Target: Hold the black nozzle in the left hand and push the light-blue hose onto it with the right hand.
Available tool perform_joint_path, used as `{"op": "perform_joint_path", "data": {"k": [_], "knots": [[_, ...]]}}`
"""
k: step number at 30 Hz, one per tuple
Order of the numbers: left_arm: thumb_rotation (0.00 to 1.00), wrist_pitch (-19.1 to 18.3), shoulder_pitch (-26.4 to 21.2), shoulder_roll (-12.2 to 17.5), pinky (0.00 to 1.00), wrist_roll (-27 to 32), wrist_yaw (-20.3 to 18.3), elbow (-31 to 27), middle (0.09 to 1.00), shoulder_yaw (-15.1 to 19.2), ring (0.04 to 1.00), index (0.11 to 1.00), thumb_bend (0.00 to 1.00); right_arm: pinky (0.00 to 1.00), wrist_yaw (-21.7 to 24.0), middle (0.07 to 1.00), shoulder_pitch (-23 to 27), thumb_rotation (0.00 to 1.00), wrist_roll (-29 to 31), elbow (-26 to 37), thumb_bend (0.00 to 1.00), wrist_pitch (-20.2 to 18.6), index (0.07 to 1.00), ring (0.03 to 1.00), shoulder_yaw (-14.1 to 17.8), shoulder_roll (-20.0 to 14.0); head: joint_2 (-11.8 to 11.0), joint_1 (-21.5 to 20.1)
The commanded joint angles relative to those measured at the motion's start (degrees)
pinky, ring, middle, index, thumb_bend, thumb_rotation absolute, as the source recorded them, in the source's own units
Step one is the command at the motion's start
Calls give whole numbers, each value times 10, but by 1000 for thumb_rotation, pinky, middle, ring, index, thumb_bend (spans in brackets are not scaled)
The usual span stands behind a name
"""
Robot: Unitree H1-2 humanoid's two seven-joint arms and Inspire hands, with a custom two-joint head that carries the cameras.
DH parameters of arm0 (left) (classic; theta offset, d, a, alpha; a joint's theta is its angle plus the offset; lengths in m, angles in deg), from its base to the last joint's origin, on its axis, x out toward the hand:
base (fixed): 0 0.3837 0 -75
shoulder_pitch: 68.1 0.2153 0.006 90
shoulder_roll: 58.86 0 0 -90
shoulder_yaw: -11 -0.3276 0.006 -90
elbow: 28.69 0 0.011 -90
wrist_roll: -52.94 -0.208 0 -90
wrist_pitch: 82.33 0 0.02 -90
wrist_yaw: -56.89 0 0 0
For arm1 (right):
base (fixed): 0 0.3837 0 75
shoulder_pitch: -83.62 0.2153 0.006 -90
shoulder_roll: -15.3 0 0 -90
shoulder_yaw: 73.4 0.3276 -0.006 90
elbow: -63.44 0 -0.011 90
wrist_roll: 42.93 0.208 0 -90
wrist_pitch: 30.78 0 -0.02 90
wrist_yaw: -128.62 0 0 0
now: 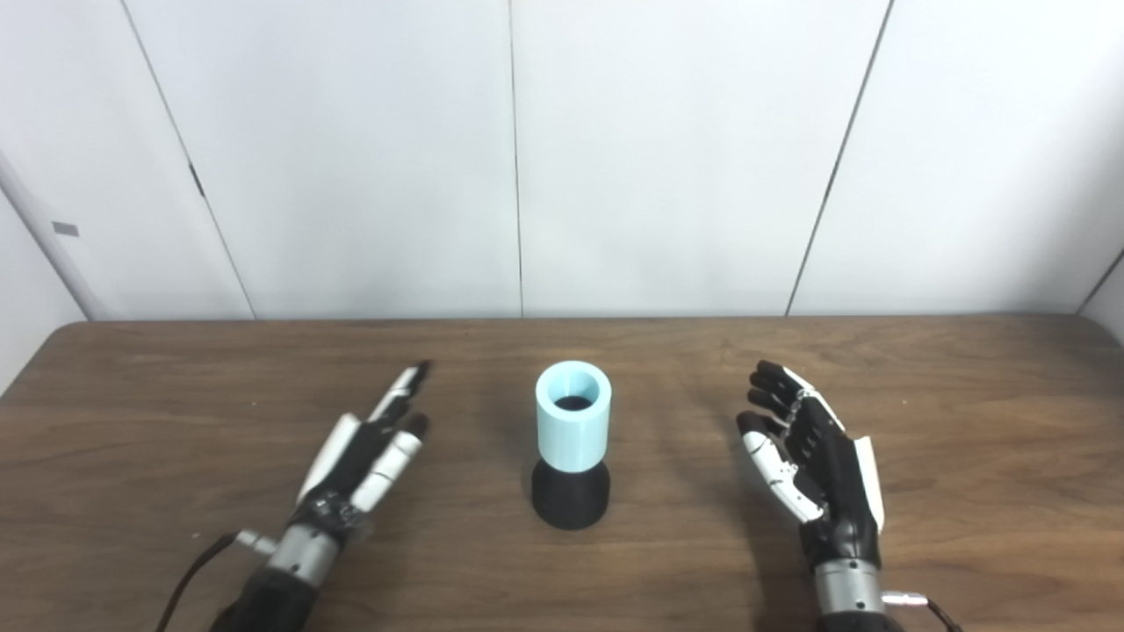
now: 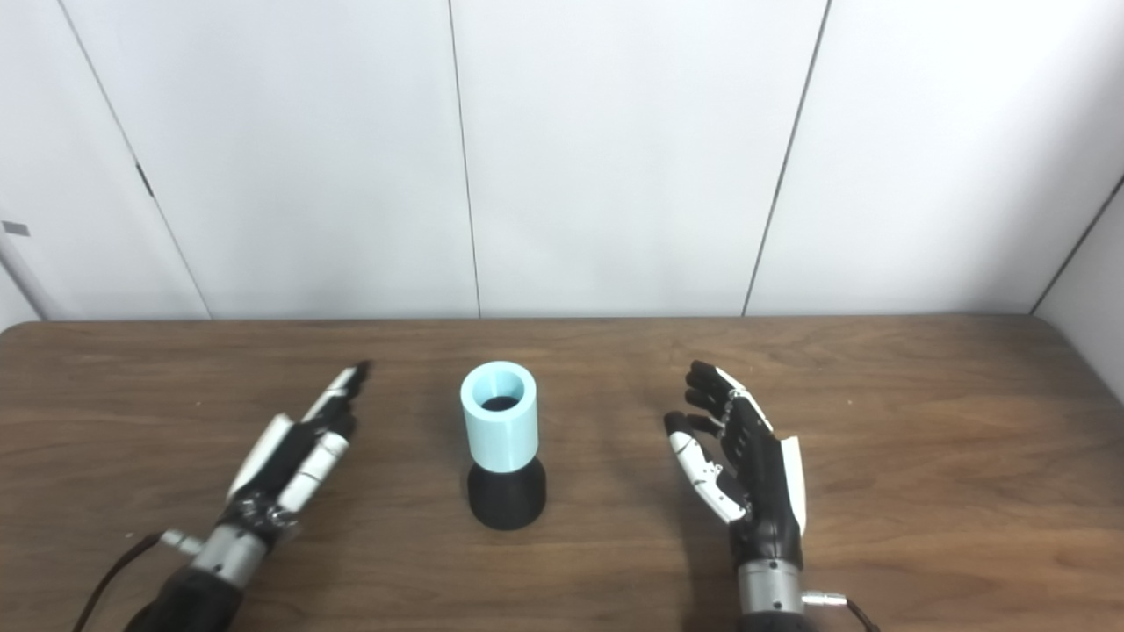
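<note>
On the wood-grain desk (image 1: 176, 369), the smooth cylindrical hose (image 1: 573, 416) sat upright on the flared matte nozzle (image 1: 571, 493), left hand (image 1: 364, 452) and right hand (image 1: 812, 456) both released, fingers spread.

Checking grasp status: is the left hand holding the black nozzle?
No: the left hand is open above the table, apart from the black nozzle.

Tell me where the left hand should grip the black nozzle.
Grip the black nozzle around its flared base, coming in from its left, where the open left hand waits. The light-blue hose already covers the top, so only the base is exposed.
</note>
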Motion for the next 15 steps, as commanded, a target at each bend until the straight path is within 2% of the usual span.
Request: {"op": "perform_joint_path", "data": {"k": [1,4,9,13,15], "knots": [[1000,-5,18,-30,1000,33,15,-12,1000,12,1000,1000,320,695,-3,781,22,384,-3,4,184,26,759,774,3,-1,-5,1],[1000,-8,32,-61,980,50,41,-35,967,43,977,963,245,706,0,784,26,392,2,-8,205,29,754,782,3,-1,-8,0],[1000,11,42,-80,905,44,56,-44,900,60,899,902,147,703,0,774,25,387,6,-14,207,29,744,773,4,2,-11,-3],[843,2,60,-81,812,-14,78,-62,851,48,853,849,158,692,-1,764,27,332,15,-22,194,31,733,762,6,3,-15,3],[697,-5,69,-84,768,-30,86,-74,825,45,822,817,162,680,-4,756,28,304,11,-25,195,31,724,752,7,3,-16,4]]}}
